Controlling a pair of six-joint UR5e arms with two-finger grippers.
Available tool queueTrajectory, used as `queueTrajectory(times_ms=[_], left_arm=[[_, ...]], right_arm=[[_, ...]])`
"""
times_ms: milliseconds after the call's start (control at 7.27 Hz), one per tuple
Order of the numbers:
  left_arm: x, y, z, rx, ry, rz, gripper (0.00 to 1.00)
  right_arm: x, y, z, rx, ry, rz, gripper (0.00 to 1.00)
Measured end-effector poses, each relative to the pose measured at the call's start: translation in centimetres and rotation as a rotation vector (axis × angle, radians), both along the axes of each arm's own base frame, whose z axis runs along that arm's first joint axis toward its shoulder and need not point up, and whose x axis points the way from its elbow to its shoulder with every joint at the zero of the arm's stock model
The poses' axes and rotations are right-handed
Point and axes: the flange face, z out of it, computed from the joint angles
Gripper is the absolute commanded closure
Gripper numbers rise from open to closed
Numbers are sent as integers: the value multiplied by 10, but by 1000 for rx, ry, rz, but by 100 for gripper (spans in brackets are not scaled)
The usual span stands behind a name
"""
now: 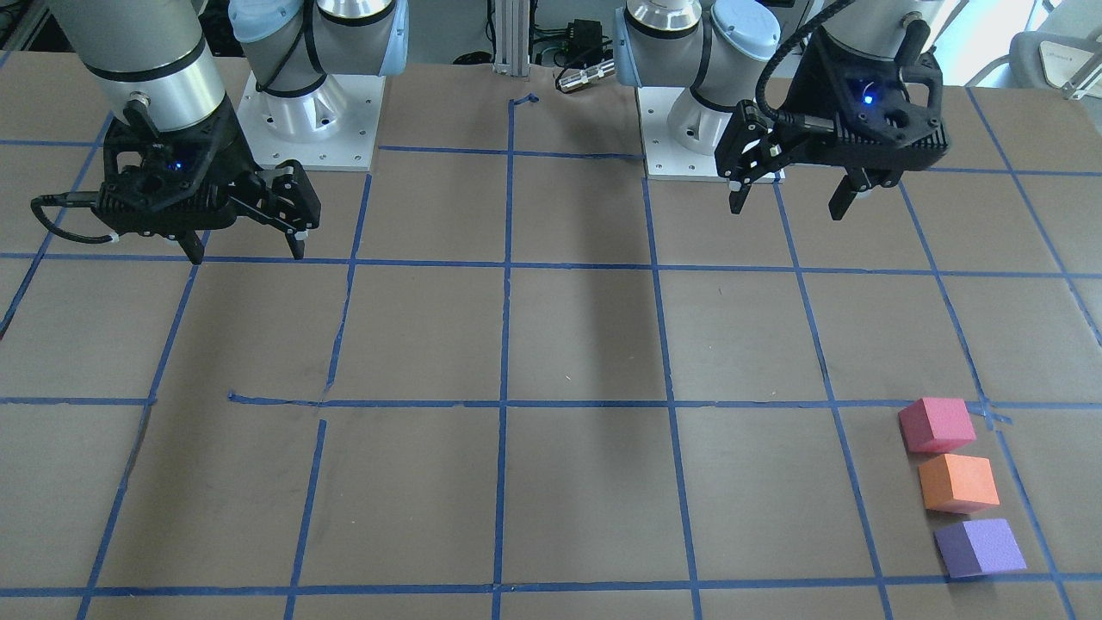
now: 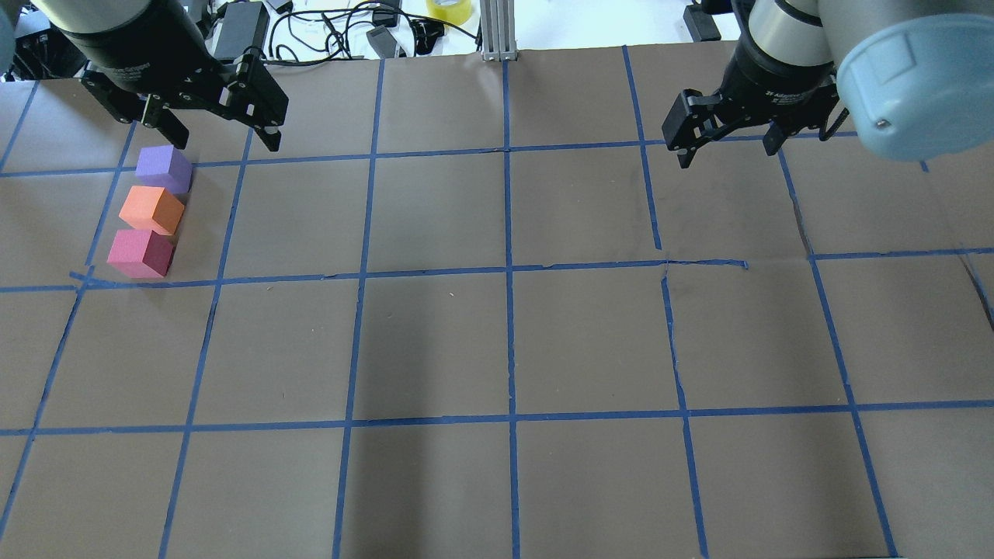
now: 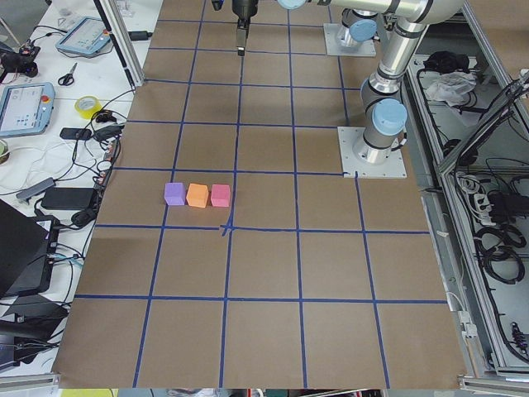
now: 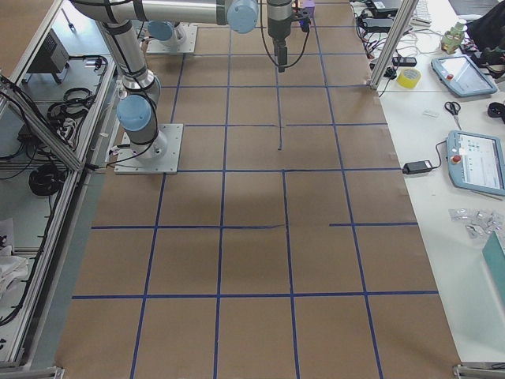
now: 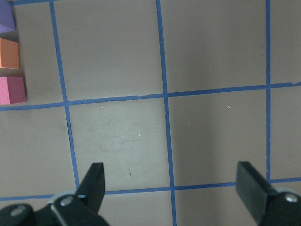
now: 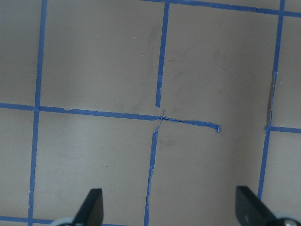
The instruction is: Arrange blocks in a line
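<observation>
Three foam cubes lie in a short row on the robot's left side of the table, close together: purple [image 2: 163,168] farthest from the robot, orange [image 2: 151,210] in the middle, pink-red [image 2: 140,253] nearest. They also show in the front view as purple [image 1: 979,547], orange [image 1: 957,482] and pink-red [image 1: 936,424], and at the left edge of the left wrist view [image 5: 8,52]. My left gripper [image 2: 224,142] is open and empty, raised above the table, apart from the cubes. My right gripper [image 2: 728,151] is open and empty over bare table; its wrist view shows only tape lines.
The table [image 2: 497,349] is brown paper with a blue tape grid. Cables, a power brick [image 2: 241,27] and a yellow tape roll [image 2: 449,9] lie beyond its far edge. The two arm bases [image 1: 310,120] stand at the robot's edge.
</observation>
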Motion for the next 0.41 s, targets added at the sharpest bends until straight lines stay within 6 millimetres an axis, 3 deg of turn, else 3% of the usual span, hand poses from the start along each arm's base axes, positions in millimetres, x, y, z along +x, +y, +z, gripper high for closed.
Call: queueTrajectory(times_ms=[412], left_arm=[[1, 2, 1, 3, -2, 2, 0]], right_arm=[[0, 0, 0, -1, 0, 2, 0]])
